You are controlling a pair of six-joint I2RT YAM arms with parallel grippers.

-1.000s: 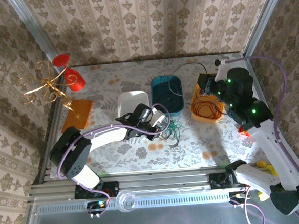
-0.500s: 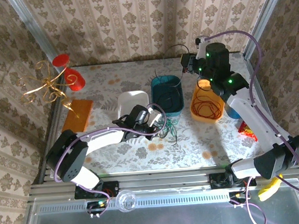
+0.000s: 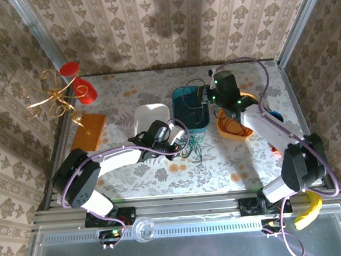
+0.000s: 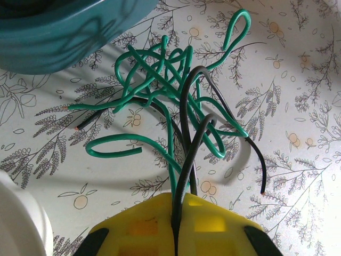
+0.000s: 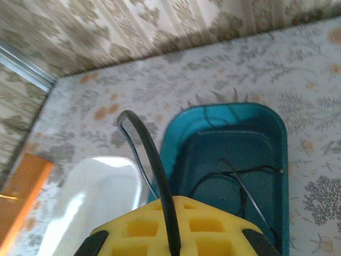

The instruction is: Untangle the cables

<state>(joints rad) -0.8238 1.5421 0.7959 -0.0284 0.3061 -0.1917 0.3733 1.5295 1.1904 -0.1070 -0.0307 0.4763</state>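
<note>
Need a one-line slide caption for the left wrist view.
Left gripper clamps black cable threaded through a green cable tangle, near the teal tray.

Three bins mid-frame: white bin (image 3: pixel 152 113), teal bin (image 3: pixel 178 107), orange bin (image 3: pixel 241 136). Two robot arms: left arm (image 3: pixel 111 158), right arm (image 3: pixel 264 128). The cables (image 4: pixel 165 74) tangle beyond counting.

Whole table (image 3: pixel 237 164) is seen from high up at 6 o'clock, facing 12. The left wrist cam is held close and low, the right one higher; the teal tray (image 3: pixel 181 118) is shared by all three.
</note>
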